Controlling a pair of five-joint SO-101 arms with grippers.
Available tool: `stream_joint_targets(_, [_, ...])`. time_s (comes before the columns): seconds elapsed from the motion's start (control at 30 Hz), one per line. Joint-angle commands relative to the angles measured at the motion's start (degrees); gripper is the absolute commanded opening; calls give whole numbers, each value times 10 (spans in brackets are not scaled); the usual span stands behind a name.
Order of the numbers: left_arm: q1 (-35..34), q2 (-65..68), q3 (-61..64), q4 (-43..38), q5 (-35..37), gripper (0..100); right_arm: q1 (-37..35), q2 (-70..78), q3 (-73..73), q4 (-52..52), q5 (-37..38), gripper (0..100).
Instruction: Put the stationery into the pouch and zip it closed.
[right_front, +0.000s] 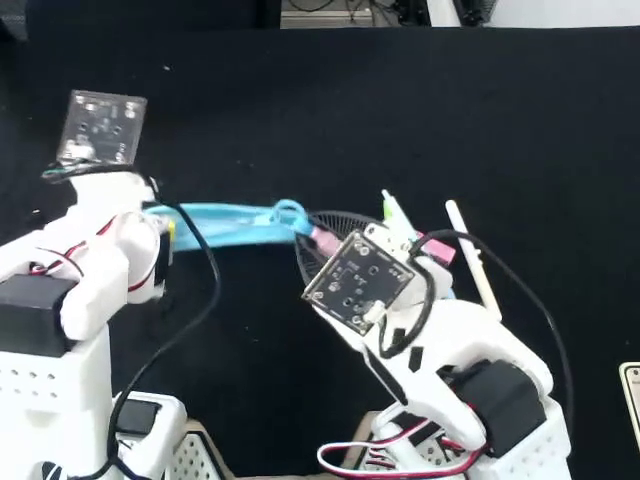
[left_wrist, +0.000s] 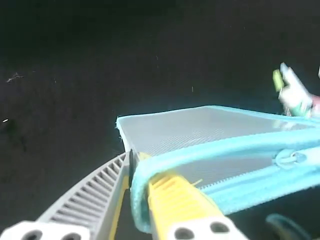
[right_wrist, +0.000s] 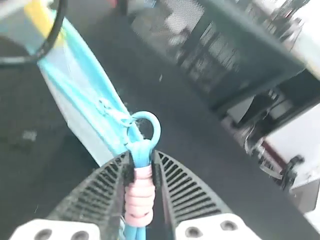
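The pouch (right_front: 225, 222) is stretched taut over the middle of the black tabletop (right_front: 400, 110), between the two arms. The left gripper (left_wrist: 135, 167) is clamped on one end of it. The right gripper (right_wrist: 142, 162) is closed on the zip pull (right_wrist: 145, 125) at the other end.

Pouch (right_front: 240, 222) partly behind the left arm

Camera layout: one fixed overhead, two wrist-mounted.
The table (right_front: 420, 110) is seen from above, from behind both arms. Each wrist camera is pointed along its own jaws, very close in. The pouch (right_front: 230, 222) is shared by all three views; pens (left_wrist: 292, 92) are probably shared by two.
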Motion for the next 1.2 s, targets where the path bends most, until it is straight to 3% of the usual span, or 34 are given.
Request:
stream_joint_targets(0.0, [-6, -5, -28, -37, 58, 30, 16, 26, -39, -58, -4, 11])
stream_joint_targets(0.33, [-7, 0, 56, -53, 8, 30, 124, 102, -51, 14, -2, 11])
stream_joint_targets(0.57, [-9, 0, 58, -77, 4, 32, 127, 102, -51, 62, -1, 11])
stream_joint_targets(0.87, [-83, 0, 73, -79, -41, 33, 164, 105, -51, 61, 0, 11])
stream_joint_targets(1.17, [-79, 0, 90, -79, -47, 32, 89, 102, -56, 63, -13, 15])
